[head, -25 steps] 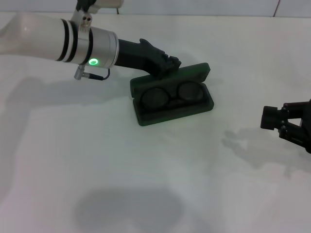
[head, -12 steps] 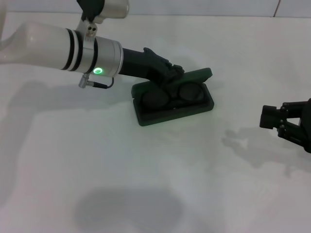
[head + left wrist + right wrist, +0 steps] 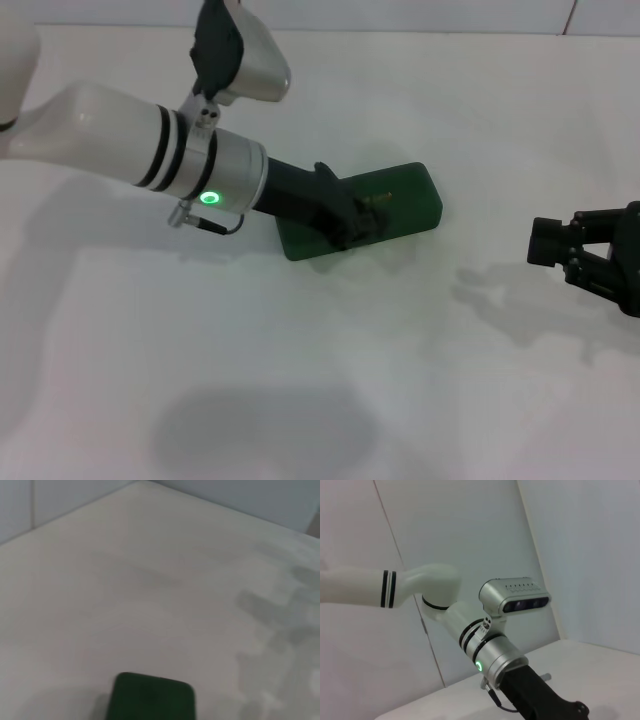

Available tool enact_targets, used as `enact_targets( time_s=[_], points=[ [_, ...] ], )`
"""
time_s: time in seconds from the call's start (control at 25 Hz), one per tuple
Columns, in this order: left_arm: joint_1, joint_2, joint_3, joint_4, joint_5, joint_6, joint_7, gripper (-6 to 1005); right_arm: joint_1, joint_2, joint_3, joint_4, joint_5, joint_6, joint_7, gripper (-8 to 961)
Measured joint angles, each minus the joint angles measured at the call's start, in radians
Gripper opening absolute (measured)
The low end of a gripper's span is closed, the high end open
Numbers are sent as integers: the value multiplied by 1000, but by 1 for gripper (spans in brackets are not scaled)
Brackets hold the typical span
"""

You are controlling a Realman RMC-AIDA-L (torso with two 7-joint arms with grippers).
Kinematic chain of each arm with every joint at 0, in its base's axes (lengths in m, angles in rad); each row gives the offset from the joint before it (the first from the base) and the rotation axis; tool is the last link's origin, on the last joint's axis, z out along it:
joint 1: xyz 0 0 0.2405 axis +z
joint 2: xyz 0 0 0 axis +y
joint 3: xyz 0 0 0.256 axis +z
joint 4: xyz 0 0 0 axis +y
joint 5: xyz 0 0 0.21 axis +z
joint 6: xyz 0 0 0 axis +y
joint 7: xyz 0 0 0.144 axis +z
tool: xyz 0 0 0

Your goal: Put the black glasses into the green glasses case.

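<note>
Under your left end effector: the dark green hinged hard glasses case (image 3: 385, 205) lies on the white counter (image 3: 330, 380) with its lid down.
Left end effector (image 3: 358, 222): its black fingers press on the case lid near its middle; you cannot tell whether they are spread or closed.
Black glasses: you cannot see them, since the case lid is down.
Left wrist view: one rounded end of the green case (image 3: 150, 696) shows just ahead of the end effector.
Right end effector (image 3: 550, 243): well apart from the case, parked above the counter's right side, fingers nearly closed and holding nothing.
</note>
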Motion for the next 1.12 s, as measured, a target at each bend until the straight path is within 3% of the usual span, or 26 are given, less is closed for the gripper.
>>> enact_targets(
  time_s=[0.16, 0.28, 0.4, 0.52, 0.6, 0.8, 0.92, 1.04, 1.12],
  points=[
    [56, -17, -8, 106, -19, 42, 28, 47, -4, -4, 3, 0, -7, -7, -12, 185],
    [172, -16, -34, 271, -53, 176, 3, 60, 8, -5, -4, 1, -25, -17, -44, 186],
    [233, 0, -138, 325, -112, 418, 28, 73, 15, -3, -1, 0, -25, -63, -58, 186],
    [304, 11, -231, 323, -206, 664, 167, 139, 23, 5, -12, 0, 22, -124, -80, 186],
    [366, 14, -267, 327, -267, 781, 253, 183, 24, 6, -41, -4, 69, -142, -85, 378],
    [466, 33, -277, 331, -324, 818, 314, 293, 46, 7, -113, -13, 142, -159, -86, 562],
    [489, 35, -277, 325, -322, 817, 327, 501, 67, 7, -138, -13, 146, -162, -83, 679],
    [505, 33, -278, 321, -319, 816, 337, 568, 88, 7, -151, -13, 147, -169, -77, 800],
    [509, 31, -278, 318, -319, 814, 344, 613, 91, 7, -156, -13, 148, -171, -77, 815]
  ],
)
